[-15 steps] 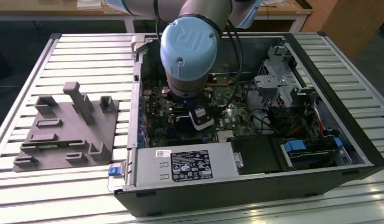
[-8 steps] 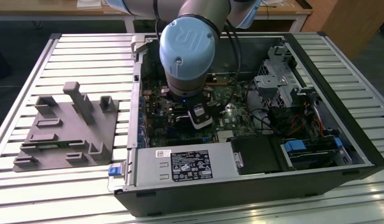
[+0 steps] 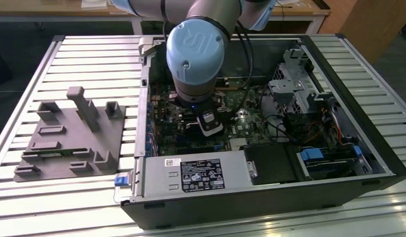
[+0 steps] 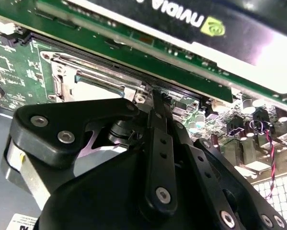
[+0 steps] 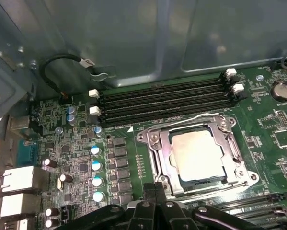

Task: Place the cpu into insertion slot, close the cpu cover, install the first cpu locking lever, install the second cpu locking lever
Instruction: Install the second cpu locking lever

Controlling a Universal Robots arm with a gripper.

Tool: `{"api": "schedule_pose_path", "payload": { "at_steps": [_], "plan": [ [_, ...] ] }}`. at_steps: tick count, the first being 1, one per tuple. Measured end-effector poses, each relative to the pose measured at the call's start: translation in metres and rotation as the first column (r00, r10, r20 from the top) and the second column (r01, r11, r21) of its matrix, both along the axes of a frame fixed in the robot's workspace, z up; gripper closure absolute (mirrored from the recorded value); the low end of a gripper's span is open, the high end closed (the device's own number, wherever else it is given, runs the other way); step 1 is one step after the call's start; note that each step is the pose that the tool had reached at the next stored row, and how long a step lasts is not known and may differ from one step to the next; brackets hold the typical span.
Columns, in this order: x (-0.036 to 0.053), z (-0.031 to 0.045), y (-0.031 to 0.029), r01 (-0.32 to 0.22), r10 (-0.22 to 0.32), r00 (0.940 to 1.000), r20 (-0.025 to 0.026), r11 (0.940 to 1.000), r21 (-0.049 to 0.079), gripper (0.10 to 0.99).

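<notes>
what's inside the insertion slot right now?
The cpu lies in the insertion slot, silvery face up, with the cpu cover framing it. The socket's contacts beneath are hidden by the chip.

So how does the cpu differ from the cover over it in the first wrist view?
The cpu is a solid pale square plate; the cpu cover is an open silvery frame with a square window. The cpu lies inside the socket, while the cover lies flat around its edges. Both are metallic, square and level with the motherboard.
</notes>
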State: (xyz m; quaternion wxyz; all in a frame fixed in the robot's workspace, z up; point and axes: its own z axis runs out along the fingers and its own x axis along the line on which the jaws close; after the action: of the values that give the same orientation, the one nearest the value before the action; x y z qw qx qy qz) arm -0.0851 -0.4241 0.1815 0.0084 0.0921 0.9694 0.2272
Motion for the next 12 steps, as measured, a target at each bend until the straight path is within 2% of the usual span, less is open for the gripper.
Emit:
{"api": "schedule_pose_path", "payload": {
  "at_steps": [6,12],
  "plan": [
    [-0.0005,-0.0009,0.0012,0.000,0.000,1.0000,0.0000,1.0000,-0.006,0.980],
    [-0.0006,0.0048,0.0013,0.000,0.000,1.0000,-0.0001,0.9999,-0.010,0.980]
  ]
}}
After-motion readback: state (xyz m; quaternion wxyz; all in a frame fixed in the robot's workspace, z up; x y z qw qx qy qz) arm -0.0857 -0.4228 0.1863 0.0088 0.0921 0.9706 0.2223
